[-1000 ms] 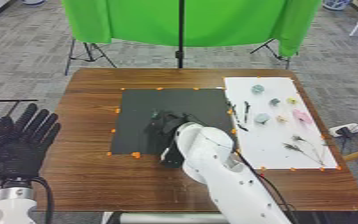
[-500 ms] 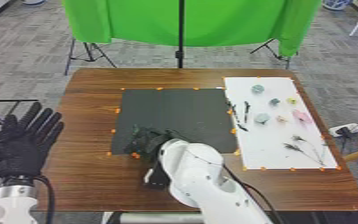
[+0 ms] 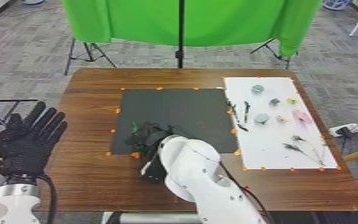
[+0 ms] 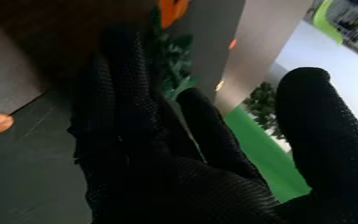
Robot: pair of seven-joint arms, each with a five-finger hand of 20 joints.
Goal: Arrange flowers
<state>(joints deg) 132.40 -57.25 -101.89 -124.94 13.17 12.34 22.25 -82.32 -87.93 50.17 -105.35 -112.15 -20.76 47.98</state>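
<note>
Right hand (image 4: 175, 187) had shifted from the middle of the black mat (image 3: 177, 107) to its near left corner, and green leaves (image 4: 174, 60) were now showing beside it. Fingers fairly straight, thumb standing well apart; couldn't tell whether they had hold of a stem. Leaves sat right up against the fingers at the mat's edge, probably so the greenery could be laid or straightened there. Left hand (image 3: 29, 145) hung off the table's left side, fingers straight and spread, holding nothing, likely parked to leave room. Pink flower (image 3: 302, 116), yellow flower (image 3: 291, 101) and thin sprigs (image 3: 310, 147) lay apart on the white sheet (image 3: 269, 137), presumably spaced for easy picking.
</note>
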